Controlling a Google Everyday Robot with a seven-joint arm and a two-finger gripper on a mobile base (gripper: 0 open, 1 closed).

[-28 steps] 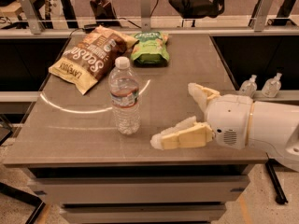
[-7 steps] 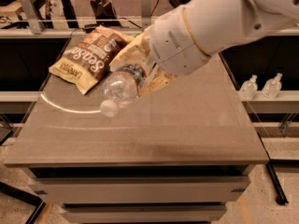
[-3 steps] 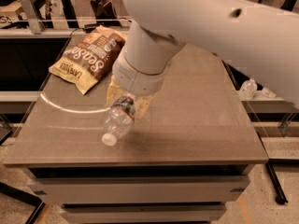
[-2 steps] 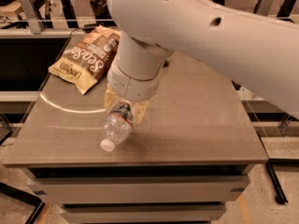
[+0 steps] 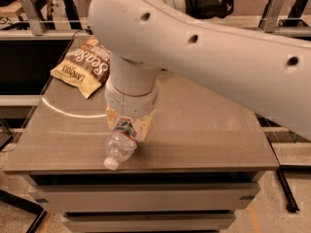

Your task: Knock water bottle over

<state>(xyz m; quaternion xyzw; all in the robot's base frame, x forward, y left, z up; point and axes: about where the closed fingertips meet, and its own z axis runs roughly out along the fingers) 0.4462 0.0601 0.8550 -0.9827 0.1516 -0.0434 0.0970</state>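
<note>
Under end effector [image 5: 129,124], table [image 5: 218,130] front: one water bottle [image 5: 119,147].

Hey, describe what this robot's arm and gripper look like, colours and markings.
The arm is a thick, smooth white tube with three small dark round holes, ending in a seamed cylindrical wrist. The gripper, below it near the front edge of the table, is pale tan. No cables show.

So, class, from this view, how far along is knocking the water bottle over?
Done: the water bottle lies tipped, not upright, its cap toward the front edge of the table. In hand: the hand sits over its base end. Left: drawing the hand clear so the bottle rests alone.
</note>
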